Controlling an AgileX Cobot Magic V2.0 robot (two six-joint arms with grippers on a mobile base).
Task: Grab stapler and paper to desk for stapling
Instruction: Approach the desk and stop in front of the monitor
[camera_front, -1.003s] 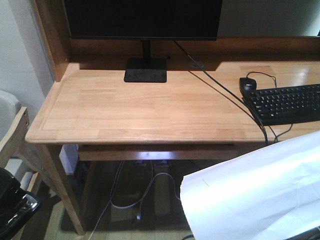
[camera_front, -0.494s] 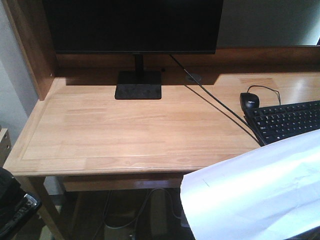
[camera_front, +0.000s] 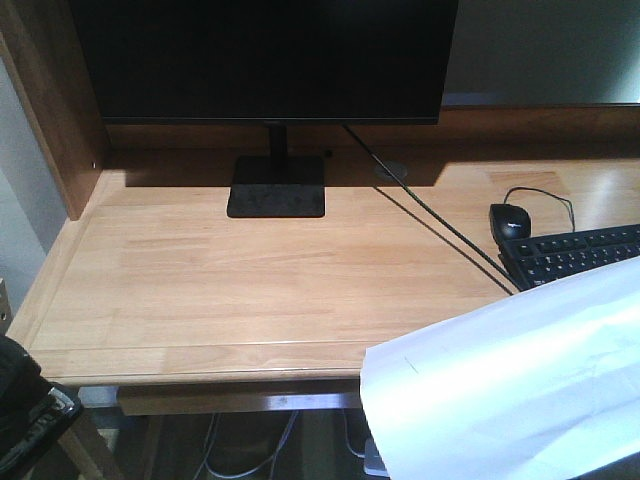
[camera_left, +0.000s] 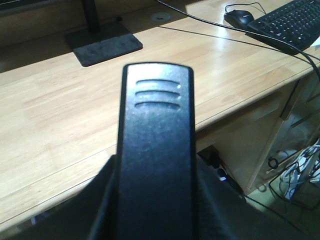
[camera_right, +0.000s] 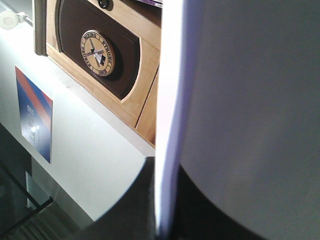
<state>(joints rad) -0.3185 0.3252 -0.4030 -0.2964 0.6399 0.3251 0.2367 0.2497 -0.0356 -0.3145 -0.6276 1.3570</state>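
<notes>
The desk (camera_front: 220, 290) is a wide light-wood top with a raised rim, filling the front view. My left gripper (camera_left: 156, 200) is shut on the black stapler (camera_left: 156, 125), which juts forward over the desk's front edge (camera_left: 235, 105). In the front view the same stapler and gripper show only as a dark shape (camera_front: 25, 420) at the bottom left, below desk height. The white paper (camera_front: 510, 390) hangs at the lower right, in front of the desk edge. My right gripper (camera_right: 167, 210) is shut on its thin edge (camera_right: 170, 100); in the front view that gripper is out of the frame.
A black monitor (camera_front: 265, 60) stands on a flat base (camera_front: 277, 198) at the desk's back. A black keyboard (camera_front: 580, 255) and mouse (camera_front: 510, 220) lie at the right, with a cable (camera_front: 440, 225) running diagonally. A wooden side panel (camera_front: 50, 110) rises at the left. Cables (camera_front: 240, 460) hang under the desk.
The front view has come closer to the desk, which now sits lower and larger in the frame. The paper and the stapler stay held in the same corners.
</notes>
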